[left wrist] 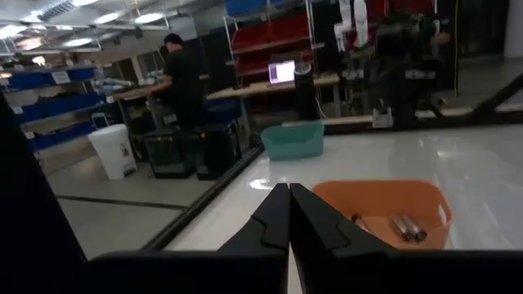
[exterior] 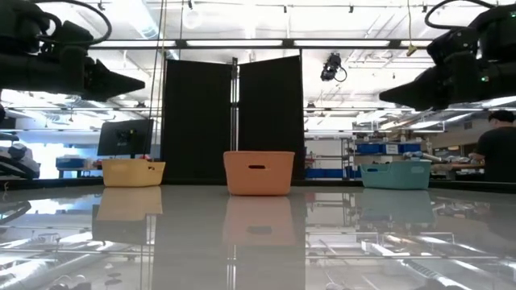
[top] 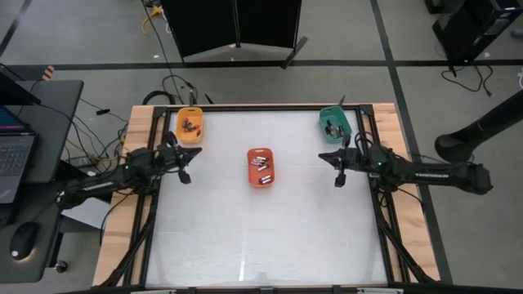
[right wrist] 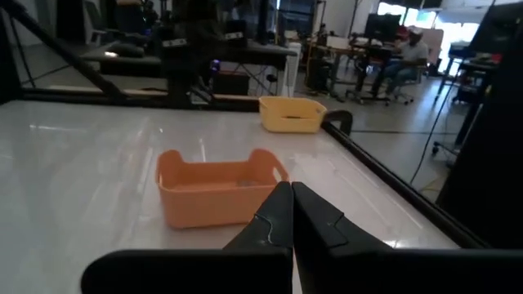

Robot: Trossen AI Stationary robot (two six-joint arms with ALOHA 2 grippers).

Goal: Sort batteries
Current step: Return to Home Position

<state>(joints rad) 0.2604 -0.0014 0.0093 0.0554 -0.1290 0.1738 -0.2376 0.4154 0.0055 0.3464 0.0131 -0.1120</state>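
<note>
Several small batteries [top: 261, 163] lie in the red-orange tray [top: 261, 179] at the table's middle; at least three of these batteries [left wrist: 406, 227] show in the left wrist view. More batteries [top: 190, 126] lie in the yellow-orange tray [top: 189, 114] at the far left. A few batteries [top: 331, 128] sit in the teal tray [top: 335, 114] at the far right. My left gripper [top: 185, 169] hovers left of the middle tray with its fingers shut [left wrist: 288, 189] and empty. My right gripper [top: 338, 173] hovers right of it, likewise shut [right wrist: 292, 188] and empty.
The white tabletop [top: 261, 237] stretches bare from the trays to the near edge. A black frame rail [right wrist: 392, 192] runs along the table's sides. Beyond the table stand a dark folding screen [exterior: 234, 121], shelves and desks, with people working at desks [left wrist: 181, 77] [right wrist: 400, 53].
</note>
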